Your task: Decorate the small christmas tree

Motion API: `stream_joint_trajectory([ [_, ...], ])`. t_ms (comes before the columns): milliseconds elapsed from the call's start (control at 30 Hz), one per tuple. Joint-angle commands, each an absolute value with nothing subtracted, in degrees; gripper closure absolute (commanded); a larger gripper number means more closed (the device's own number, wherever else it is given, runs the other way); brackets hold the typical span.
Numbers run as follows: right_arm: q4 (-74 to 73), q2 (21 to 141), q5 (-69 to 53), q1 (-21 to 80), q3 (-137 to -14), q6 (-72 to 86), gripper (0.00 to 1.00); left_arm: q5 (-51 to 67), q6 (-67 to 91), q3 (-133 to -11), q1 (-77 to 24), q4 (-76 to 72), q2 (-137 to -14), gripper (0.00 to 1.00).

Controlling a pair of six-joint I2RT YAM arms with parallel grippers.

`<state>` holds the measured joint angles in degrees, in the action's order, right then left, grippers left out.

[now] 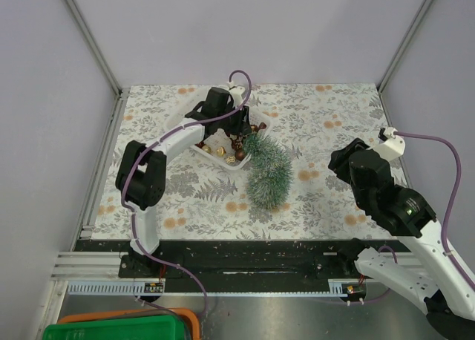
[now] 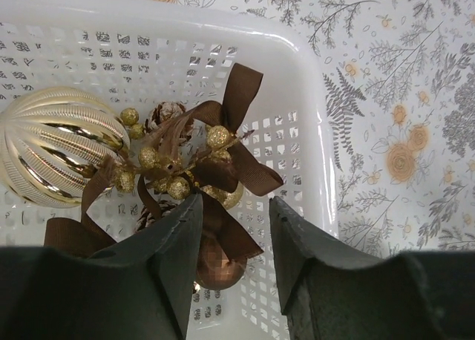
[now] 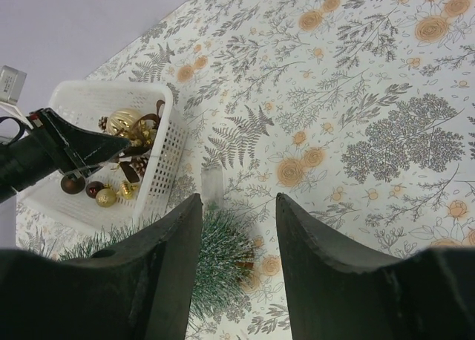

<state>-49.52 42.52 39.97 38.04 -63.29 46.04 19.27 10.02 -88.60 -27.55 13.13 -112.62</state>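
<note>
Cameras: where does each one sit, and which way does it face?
Top external: above and behind the arms, looking down on the cloth; both arms show, with their bases at the bottom.
Left wrist: on the left arm, looking down into the basket at the ornaments; left gripper at the bottom.
Right wrist: on the right arm, looking down and across at the tree; right gripper at the bottom, left arm at the left edge.
Shared: all three see the basket; top external and right wrist both see the tree.
</note>
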Motion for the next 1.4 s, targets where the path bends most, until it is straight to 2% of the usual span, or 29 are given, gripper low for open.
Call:
stream_joint_trajectory([
  [0, -47.29, 42.80, 41.84, 38.41, -63.99, 44.82, 0.48, 19.16, 8.00, -86.22, -27.68, 9.23, -109.51, 0.57],
  [200, -47.11, 41.93, 41.40, 38.41, -64.69, 44.47, 0.50, 18.46, 6.59, -87.89, -27.77, 11.69, -111.27, 0.63],
  [233, -47.20, 41.58, 41.40, 38.41, -64.69, 44.47, 0.50, 18.37, 6.50, -87.98, -27.86, 11.78, -111.27, 0.67],
  [367, -47.11, 40.70, 41.40, 38.41, -64.60, 44.38, 0.51, 19.07, 5.89, -87.54, -27.86, 11.42, -109.96, 0.96],
  [400, -47.11, 40.61, 41.40, 38.41, -64.69, 44.38, 0.51, 19.33, 5.63, -87.71, -27.86, 11.69, -109.26, 1.00],
  [733, -45.70, 39.29, 40.61, 38.32, -64.34, 43.68, 0.58, 21.36, 1.32, -89.74, -27.95, 17.31, -101.44, 1.00],
  [933, -45.70, 38.24, 39.99, 38.41, -63.90, 43.68, 0.58, 22.15, -1.39, -87.72, -28.04, 18.81, -98.00, 1.00],
  [967, -45.62, 38.06, 39.99, 38.32, -63.81, 43.68, 0.58, 21.80, -1.49, -87.11, -28.04, 19.07, -98.17, 0.88],
  [1000, -45.70, 37.88, 39.82, 38.41, -63.63, 43.68, 0.57, 21.54, -2.10, -86.75, -28.12, 19.68, -98.96, 0.53],
  [1033, -45.70, 37.71, 39.81, 38.41, -63.37, 43.68, 0.57, 21.19, -2.98, -87.01, -28.39, 21.08, -100.10, 0.36],
  [1067, -45.62, 37.71, 39.73, 38.41, -63.28, 43.59, 0.57, 20.40, -3.60, -87.45, -28.65, 22.22, -101.15, 0.29],
  [1100, -45.62, 37.71, 39.73, 38.32, -63.02, 43.68, 0.56, 19.78, -4.30, -87.71, -28.83, 22.85, -102.29, 0.25],
  [1167, -45.27, 37.88, 39.64, 38.32, -62.84, 43.59, 0.56, 18.55, -4.92, -88.15, -29.00, 22.94, -104.58, 0.24],
  [1367, -44.30, 39.11, 40.08, 38.41, -62.49, 43.07, 0.54, 15.65, -7.11, -89.83, -29.09, 23.03, -109.77, 0.32],
])
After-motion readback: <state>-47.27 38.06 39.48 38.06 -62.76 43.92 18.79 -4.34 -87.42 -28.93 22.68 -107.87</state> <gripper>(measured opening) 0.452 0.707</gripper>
